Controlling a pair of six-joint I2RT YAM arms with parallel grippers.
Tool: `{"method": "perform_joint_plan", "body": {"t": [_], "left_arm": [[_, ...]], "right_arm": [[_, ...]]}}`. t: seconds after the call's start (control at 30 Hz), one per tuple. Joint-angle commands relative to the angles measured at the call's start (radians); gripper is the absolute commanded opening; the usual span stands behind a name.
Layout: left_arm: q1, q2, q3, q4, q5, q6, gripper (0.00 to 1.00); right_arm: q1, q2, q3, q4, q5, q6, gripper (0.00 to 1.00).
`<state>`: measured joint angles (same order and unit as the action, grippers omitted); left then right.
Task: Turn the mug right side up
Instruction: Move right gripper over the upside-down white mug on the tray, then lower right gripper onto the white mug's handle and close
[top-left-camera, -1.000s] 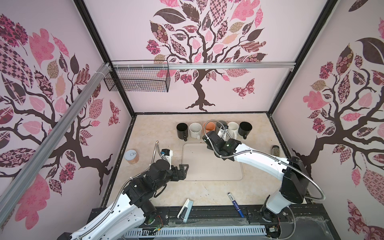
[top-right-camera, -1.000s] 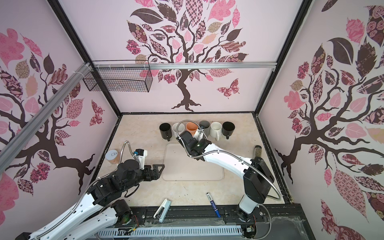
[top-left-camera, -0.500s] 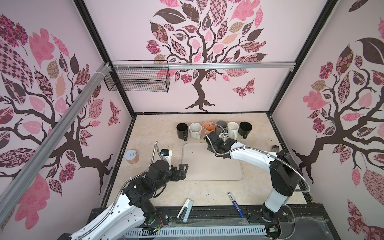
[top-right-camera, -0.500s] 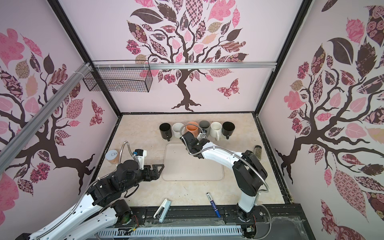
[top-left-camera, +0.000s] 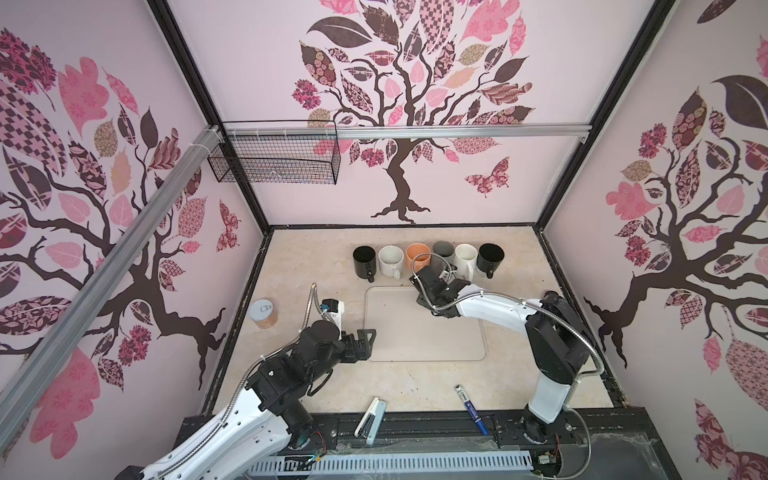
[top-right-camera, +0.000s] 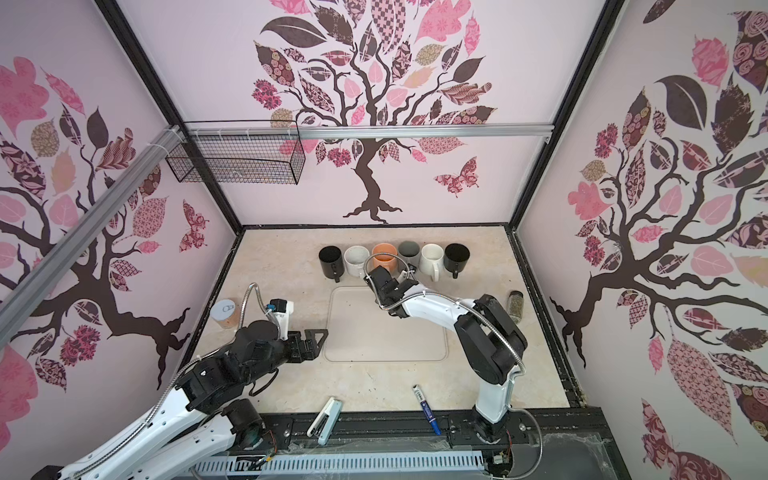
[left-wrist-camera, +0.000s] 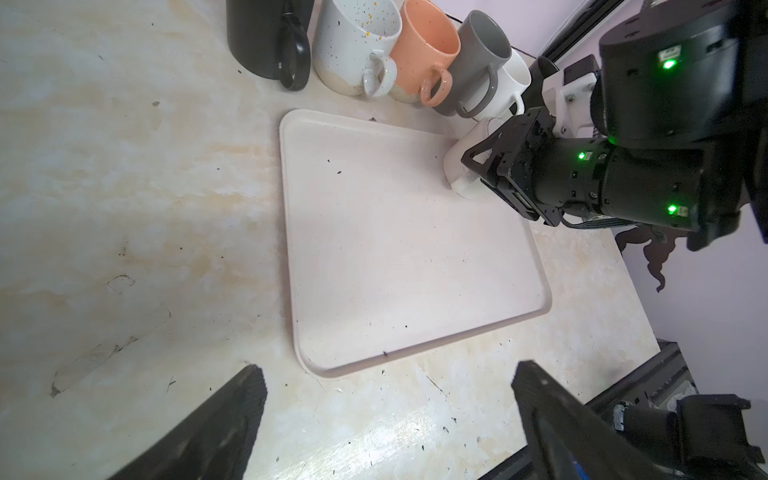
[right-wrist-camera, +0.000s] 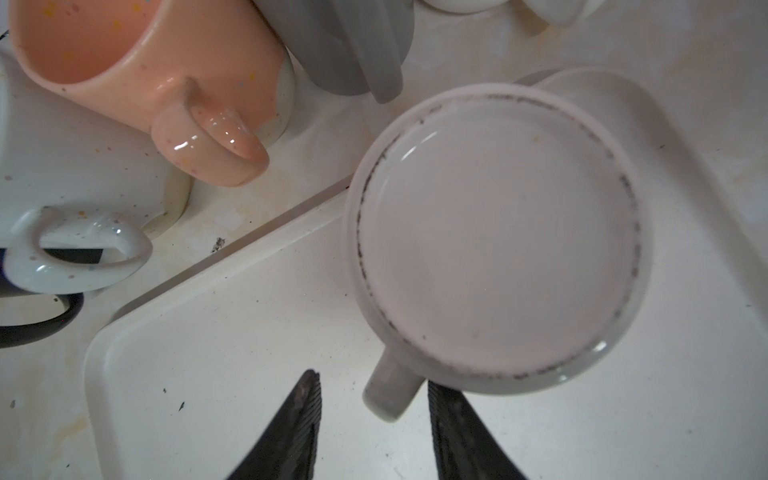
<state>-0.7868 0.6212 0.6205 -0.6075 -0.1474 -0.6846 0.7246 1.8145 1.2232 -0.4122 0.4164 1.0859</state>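
The white mug (right-wrist-camera: 494, 237) is standing upside down just inside the far edge of the tray (right-wrist-camera: 208, 353), near the row of upright mugs (top-left-camera: 417, 255). The right gripper (right-wrist-camera: 372, 380) is being closed around the mug handle (right-wrist-camera: 390, 395), its jaws narrower than a second ago yet still apart. The left gripper (left-wrist-camera: 388, 368) is being held wide apart by the tray's near left corner, unmoved.

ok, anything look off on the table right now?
Yes: the white mug at the far corner of the tray is upside down, base up, unlike the upright row of mugs behind it. The right gripper's fingers straddle its handle. Nothing spilled or broken.
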Motion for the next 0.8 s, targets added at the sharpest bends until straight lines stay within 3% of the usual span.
{"method": "perform_joint_plan", "body": {"t": [0.0, 0.47, 0.77], "left_arm": [[0.002, -0.004, -0.027, 0.015, -0.015, 0.011, 0.96], [0.003, -0.002, -0.032, 0.017, -0.017, 0.008, 0.96], [0.003, 0.011, -0.047, 0.036, -0.013, 0.001, 0.96]], "right_arm": [[-0.008, 0.026, -0.009, 0.004, 0.034, 0.019, 0.42], [-0.016, -0.111, -0.164, 0.014, 0.075, 0.008, 0.39], [-0.020, -0.230, -0.203, 0.017, 0.097, -0.175, 0.42]]}}
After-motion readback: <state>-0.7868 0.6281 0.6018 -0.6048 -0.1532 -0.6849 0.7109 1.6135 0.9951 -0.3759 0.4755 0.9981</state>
